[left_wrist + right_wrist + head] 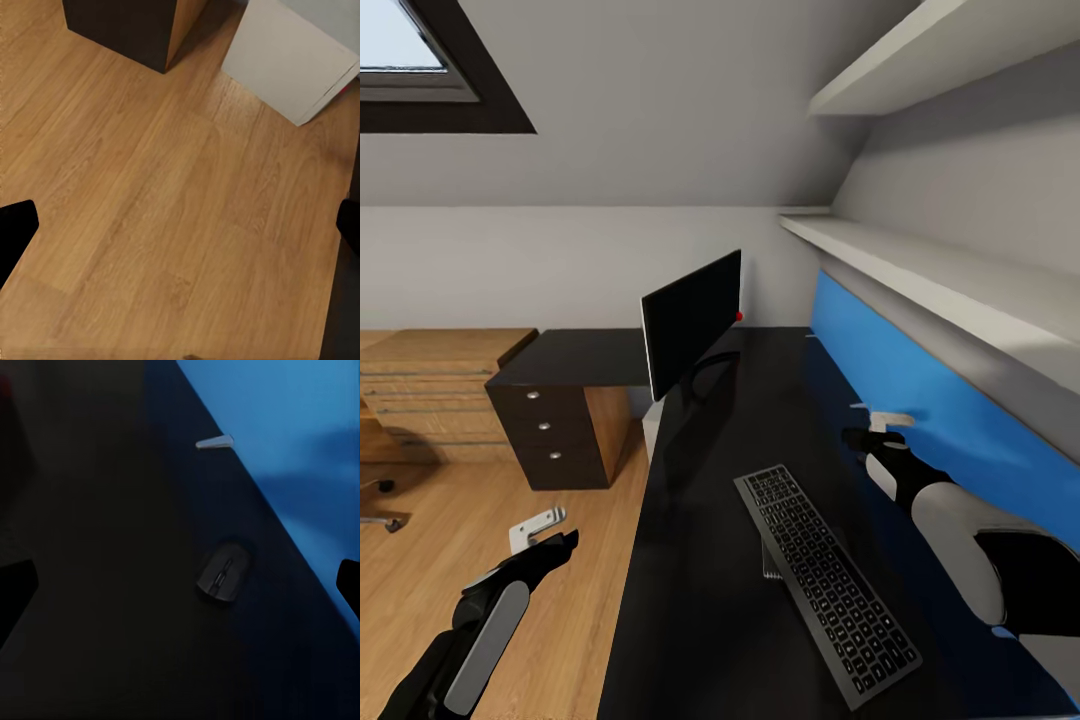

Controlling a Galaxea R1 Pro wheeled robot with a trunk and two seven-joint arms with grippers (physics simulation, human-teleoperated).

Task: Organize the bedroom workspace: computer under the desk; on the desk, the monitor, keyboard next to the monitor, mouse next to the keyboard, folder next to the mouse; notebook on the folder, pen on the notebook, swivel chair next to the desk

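Mouse (223, 571) on desk (105, 585), no writing legible

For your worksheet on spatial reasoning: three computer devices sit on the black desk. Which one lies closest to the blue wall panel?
The mouse, a small black oval beside the panel's lower edge. The keyboard lies mid-desk, and the monitor stands further back.

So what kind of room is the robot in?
It looks like a home office corner in an attic room: a black desk with a monitor and keyboard, under a sloped ceiling with a skylight.
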